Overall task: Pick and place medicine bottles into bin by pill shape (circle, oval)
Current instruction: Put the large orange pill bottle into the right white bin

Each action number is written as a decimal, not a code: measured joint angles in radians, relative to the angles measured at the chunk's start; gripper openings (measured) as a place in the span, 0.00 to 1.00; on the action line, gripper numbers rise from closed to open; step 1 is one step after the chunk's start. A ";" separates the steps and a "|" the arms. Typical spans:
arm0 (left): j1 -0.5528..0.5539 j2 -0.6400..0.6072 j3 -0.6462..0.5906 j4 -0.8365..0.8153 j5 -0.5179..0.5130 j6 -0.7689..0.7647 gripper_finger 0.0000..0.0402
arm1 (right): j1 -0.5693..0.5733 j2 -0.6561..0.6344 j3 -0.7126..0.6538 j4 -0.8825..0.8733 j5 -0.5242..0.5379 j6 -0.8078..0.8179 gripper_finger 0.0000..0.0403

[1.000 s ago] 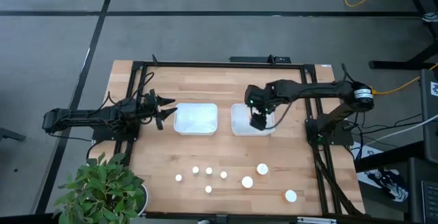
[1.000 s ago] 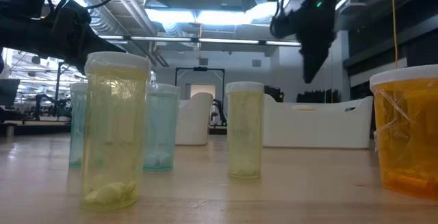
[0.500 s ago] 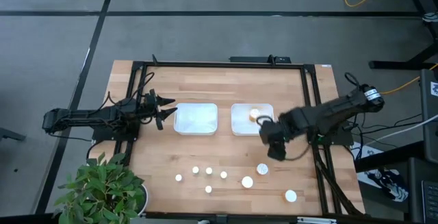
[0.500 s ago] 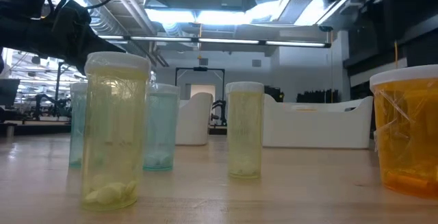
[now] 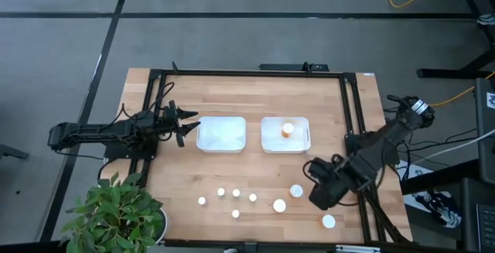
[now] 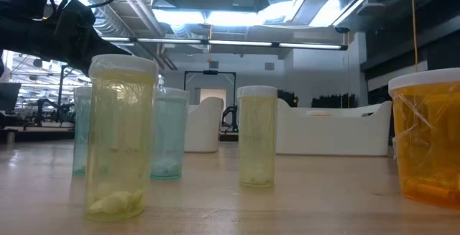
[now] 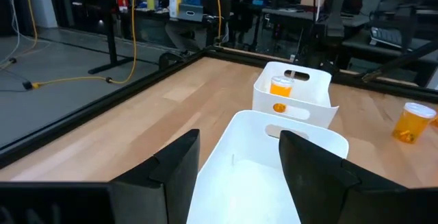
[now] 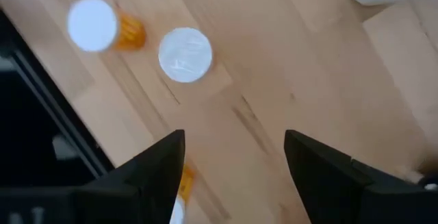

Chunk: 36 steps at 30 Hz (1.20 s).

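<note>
1. overhead view: two white rectangular plastic bins sit side by side in the middle of the light wooden table (image 5: 247, 172). left white bin (image 5: 221, 134) shows nothing inside; right white bin (image 5: 285, 135) holds one orange-bodied white-capped bottle (image 5: 288, 130). right gripper (image 5: 322, 193) hangs over the near right part of the table, between two large white-capped orange bottles, one (image 5: 296, 191) just beside it and one (image 5: 329, 222) nearer the table's front edge; from above i cannot tell its finger spread. a third large cap (image 5: 279, 205) stands near the first. five small white-capped pale bottles (image 5: 236, 194) cluster left of these. left gripper (image 5: 186, 125), fingers spread apart, waits just beside the left bin's outer side. a green potted plant (image 5: 116, 214) stands at the near left corner.

2. table-height view: pale yellowish and greenish bottles stand close up, the nearest (image 6: 122, 134) with pills at its bottom; an orange one (image 6: 425, 138) shows at the edge, and the bins lie behind.

3. left wrist view: the left arm's dark fingers (image 7: 178, 166) stand wide apart and hold nothing, with the empty bin between them; the farther bin holds the orange bottle.

4. right wrist view: the right arm's dark fingers (image 8: 157, 166) are wide apart and empty above bare wood, looking down on the capped bottles.
</note>
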 joint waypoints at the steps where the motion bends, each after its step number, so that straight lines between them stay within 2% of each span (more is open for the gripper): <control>1: 0.000 0.000 0.000 0.000 0.000 0.000 0.48 | 0.016 0.000 0.000 0.000 0.022 0.028 0.63; 3: 0.000 0.000 0.000 0.000 0.000 0.000 0.48 | 0.038 0.008 0.000 0.001 0.045 0.061 0.63; 9: 0.000 0.000 0.000 0.000 0.000 -0.001 0.48 | 0.067 0.056 0.000 0.041 0.014 0.071 0.63; 22: 0.000 0.000 0.000 0.000 0.000 -0.002 0.48 | 0.056 0.105 0.000 0.144 -0.006 0.071 0.63; 36: 0.000 0.000 0.000 0.000 0.000 -0.002 0.48 | 0.048 0.121 -0.035 0.159 -0.005 0.075 0.63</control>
